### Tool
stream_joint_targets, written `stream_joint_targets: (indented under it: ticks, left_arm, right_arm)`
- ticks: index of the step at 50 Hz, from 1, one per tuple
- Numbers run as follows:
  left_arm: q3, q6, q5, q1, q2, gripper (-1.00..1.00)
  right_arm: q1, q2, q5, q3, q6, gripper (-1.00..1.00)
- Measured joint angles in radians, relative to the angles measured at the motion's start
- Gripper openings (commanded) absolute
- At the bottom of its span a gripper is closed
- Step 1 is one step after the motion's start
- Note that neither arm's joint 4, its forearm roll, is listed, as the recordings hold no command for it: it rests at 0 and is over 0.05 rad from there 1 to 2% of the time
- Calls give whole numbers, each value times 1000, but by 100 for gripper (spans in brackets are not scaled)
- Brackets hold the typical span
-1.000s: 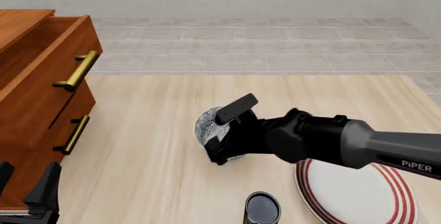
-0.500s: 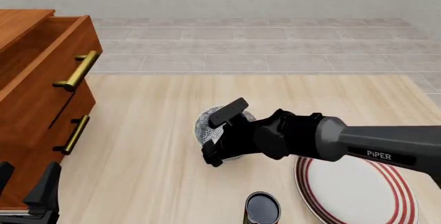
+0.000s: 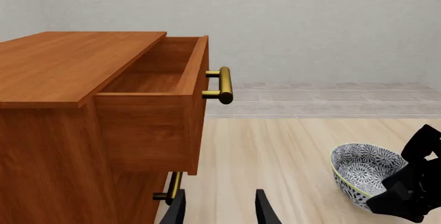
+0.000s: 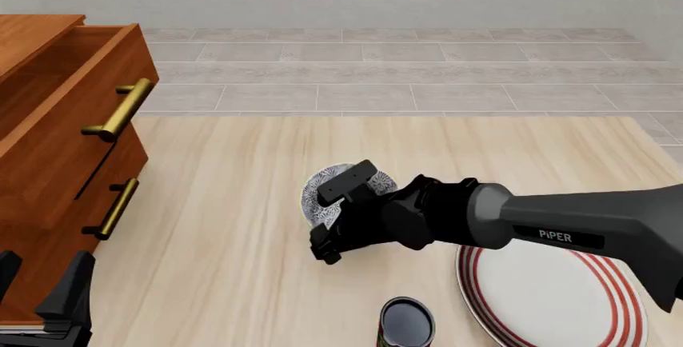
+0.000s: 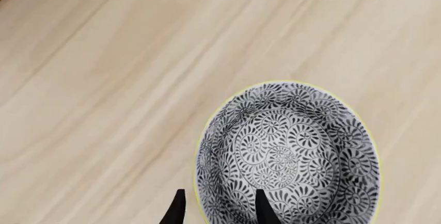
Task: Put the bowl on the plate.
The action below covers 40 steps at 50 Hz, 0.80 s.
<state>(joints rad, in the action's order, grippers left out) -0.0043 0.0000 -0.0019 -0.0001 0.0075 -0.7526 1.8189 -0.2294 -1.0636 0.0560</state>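
The bowl (image 4: 320,195) sits on the counter (image 4: 235,203), left of the plate (image 4: 555,299) and apart from it. The right fingers (image 5: 216,208) straddle its rim, one tip inside, one outside, with a gap between; whether they pinch it I cannot tell. The left fingers (image 3: 220,208) are spread, beside the dresser (image 3: 82,105).

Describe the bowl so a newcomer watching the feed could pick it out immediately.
Start at the wooden drawer cabinet on the table's left, then look right to mid-table, where the right claw straddles the rim of the bowl. It is deep, with dense blue-grey floral patterning and a yellowish rim, unlike the flat red-ringed plate and small dark can nearby.
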Motion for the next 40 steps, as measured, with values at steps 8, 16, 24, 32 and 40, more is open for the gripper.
stream_joint_targets:
  ticks: [8, 16, 24, 32, 40]
  left_arm:
    - [0, 0, 0, 0, 0, 100]
    - [0, 0, 0, 0, 0, 100]
    - [0, 0, 0, 0, 0, 100]
    - [0, 0, 0, 0, 0, 100]
    - [0, 0, 0, 0, 0, 100]
  right_arm:
    - [-4, 4, 7, 9, 5, 100]
    - [-1, -1, 7, -4, -17, -100]
    - [5, -4, 3, -13, -31, -100]
    - [12, -6, -7, -26, -47, -100]
    - [26, -11, -28, -49, -67, -100]
